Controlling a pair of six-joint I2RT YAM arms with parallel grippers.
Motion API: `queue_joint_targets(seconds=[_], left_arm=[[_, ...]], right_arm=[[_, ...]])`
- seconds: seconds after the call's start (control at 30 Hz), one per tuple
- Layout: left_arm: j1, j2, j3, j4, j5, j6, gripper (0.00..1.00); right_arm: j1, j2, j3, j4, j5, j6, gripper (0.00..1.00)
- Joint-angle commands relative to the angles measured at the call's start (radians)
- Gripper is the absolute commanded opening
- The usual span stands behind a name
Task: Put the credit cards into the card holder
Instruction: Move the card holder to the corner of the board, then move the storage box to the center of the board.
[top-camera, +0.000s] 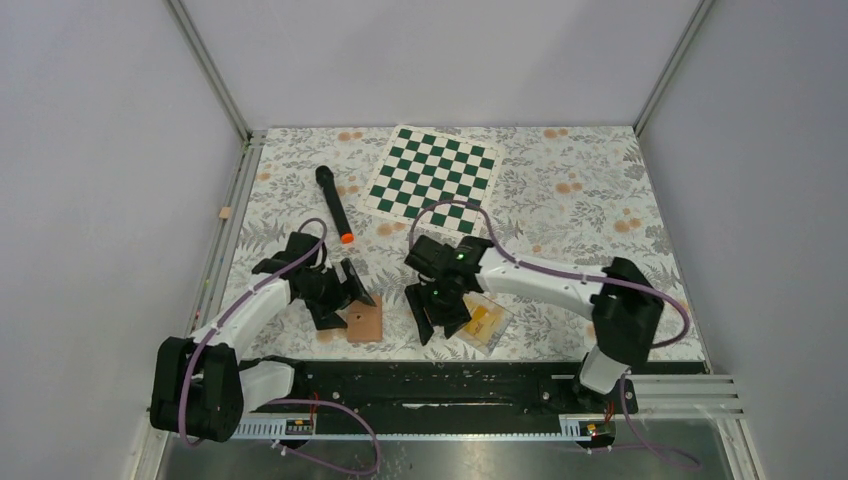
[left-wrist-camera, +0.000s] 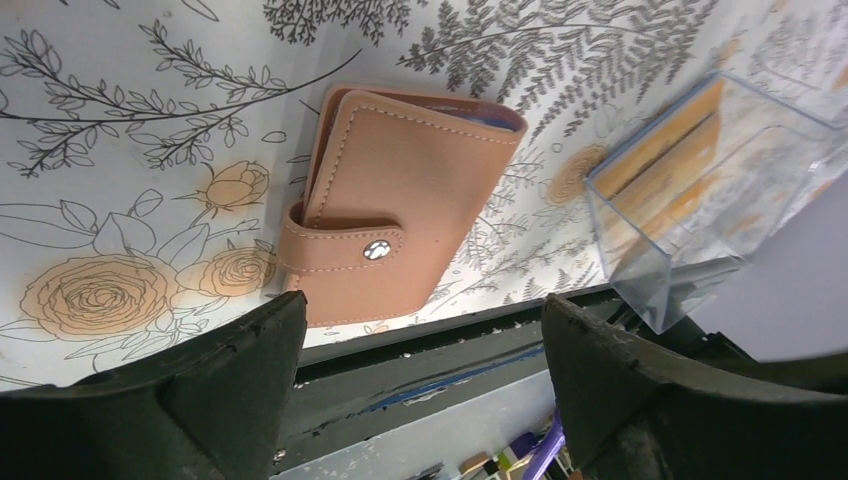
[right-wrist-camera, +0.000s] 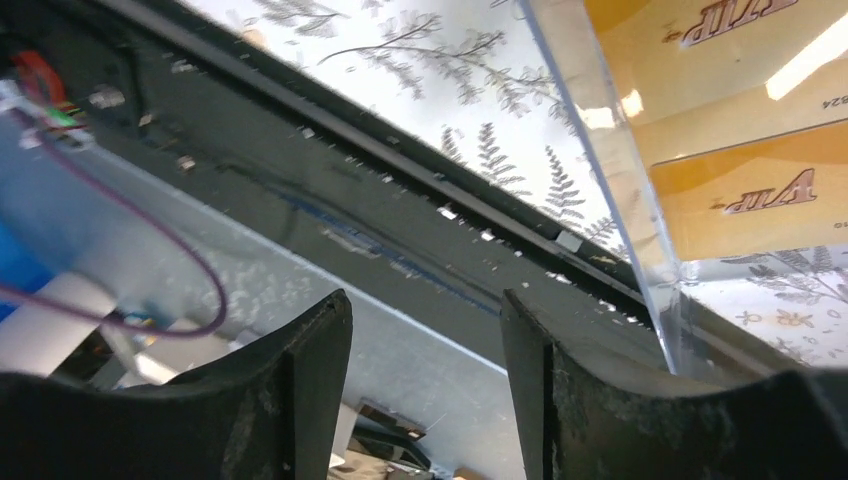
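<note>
The tan card holder (top-camera: 364, 322) lies shut and snapped on the floral table near the front edge; it shows up close in the left wrist view (left-wrist-camera: 390, 210). My left gripper (top-camera: 344, 300) hovers just over its far-left side, open and empty (left-wrist-camera: 422, 305). Yellow-orange credit cards (top-camera: 486, 320) lie in a clear plastic box (top-camera: 497, 340) to the right of the holder; two cards with VIP lettering (right-wrist-camera: 760, 200) show through its wall. My right gripper (top-camera: 440, 320) sits at the box's left side, open with nothing between its fingers (right-wrist-camera: 425, 300).
A green-white chessboard (top-camera: 433, 173) lies at the back centre. A black stick with an orange tip (top-camera: 332, 203) lies at the back left. A black rail (top-camera: 430, 375) runs along the table's front edge. Grey walls enclose the left, back and right sides.
</note>
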Motion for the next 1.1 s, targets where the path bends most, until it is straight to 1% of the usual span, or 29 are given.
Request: queue_joint_targets(seconds=[0.0,0.17,0.23,0.4,0.53,0.6,0.73,0.83,0.9,0.97,1.07], left_arm=[[0.04,-0.052,-0.009,0.025,0.083,0.005,0.86],[0.067,-0.091,-0.01,0.01,0.103,0.006,0.86],[0.078,-0.102,-0.01,0.004,0.11,0.01,0.86],[0.092,-0.094,-0.008,0.001,0.132,0.021,0.86],[0.092,-0.086,-0.008,0.003,0.142,0.029,0.86],[0.092,-0.084,-0.008,0.006,0.151,0.033,0.86],[0.092,-0.087,-0.008,0.011,0.155,0.038,0.86],[0.092,-0.086,-0.008,0.012,0.155,0.04,0.87],[0.092,-0.085,-0.01,0.014,0.16,0.04,0.86],[0.092,-0.084,-0.013,0.018,0.167,0.041,0.86],[0.091,-0.075,-0.012,0.022,0.171,0.046,0.86]], right_arm=[[0.041,0.096,0.085,-0.112,0.168,0.01,0.63],[0.039,0.151,0.127,-0.205,0.333,0.009,0.64],[0.03,0.177,0.141,-0.251,0.375,-0.004,0.64],[-0.021,0.2,0.129,-0.291,0.438,-0.045,0.66],[-0.108,0.193,0.13,-0.291,0.456,-0.111,0.67],[-0.121,0.169,0.157,-0.286,0.429,-0.167,0.68],[-0.136,0.088,0.203,-0.292,0.379,-0.221,0.71],[-0.199,0.018,0.194,-0.298,0.302,-0.222,0.71],[-0.259,-0.033,0.168,-0.3,0.283,-0.224,0.72],[-0.314,-0.07,0.147,-0.321,0.325,-0.231,0.71],[-0.385,-0.082,0.125,-0.369,0.44,-0.249,0.7]])
